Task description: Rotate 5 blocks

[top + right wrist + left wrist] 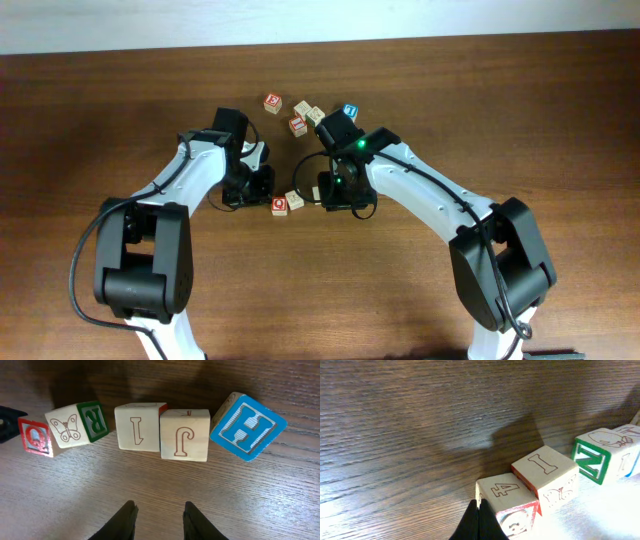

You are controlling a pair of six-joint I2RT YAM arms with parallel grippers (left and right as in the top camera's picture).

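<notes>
Blocks: five lettered cubes lie in one row on the surface (250, 505), seen best from the right wrist.
Order, left to right in that view: red Q block (35, 437), butterfly block (65, 427) with a green R side, I block (139, 427), J block (184, 435), blue H block (248, 425).
Spacing: Q sits against butterfly. A narrow gap comes before I. I and J touch. H lies skewed, one corner just beside J.
Right tool (159, 519): the fingers are parted with nothing between them. It hangs short of the row, lined up on the seam between I and J rather than on one cube.
Left tool (476, 522): it is closed to a single dark tip and grips nothing. The tip touches the near corner of the 4 block (501, 491). That is probably the red cube at the row's end, though the low angle leaves it unsure.
Step in hand: judged as the approach to one cube for its turn. No cube is held.
Doing it well: shift sideways until one cube, not the seam, sits between the fingers. Take it by its near and far faces, since its neighbours block the side faces. Close squarely on flat faces, lift just clear, turn, and set it back in its slot.
Risk: a finger landing on the I–J seam would likely push both cubes and break the row.
</notes>
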